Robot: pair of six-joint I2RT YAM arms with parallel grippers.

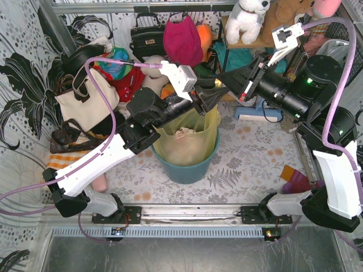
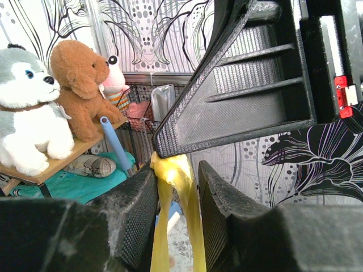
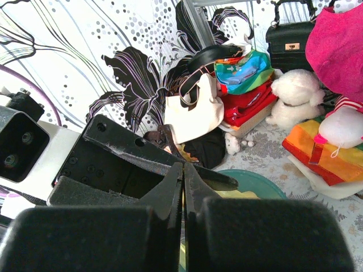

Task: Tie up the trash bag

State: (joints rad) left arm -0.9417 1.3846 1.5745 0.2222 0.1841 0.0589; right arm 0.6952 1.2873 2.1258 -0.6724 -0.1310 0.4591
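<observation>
The trash bag [image 1: 187, 141] is a yellow-green liner that sits in the round teal bin [image 1: 184, 167], with crumpled paper showing inside. One edge of it is pulled up into a twisted strip. My right gripper [image 1: 222, 80] is shut on the top of that strip above the bin; in the right wrist view its jaws [image 3: 183, 167] are pressed together, with yellow plastic [image 3: 249, 194] below them. My left gripper [image 1: 209, 101] is just under it. In the left wrist view its jaws [image 2: 177, 169] stand apart around two yellow strands [image 2: 195, 229], and the right gripper's finger [image 2: 238, 102] is above.
Handbags [image 1: 85, 99] and a black purse [image 1: 146, 37] are piled at the back left. Plush toys [image 1: 247, 20] sit on a shelf at the back right, and a red cloth [image 1: 182, 39] hangs behind the bin. Small toys [image 1: 292, 178] lie near the right arm's base.
</observation>
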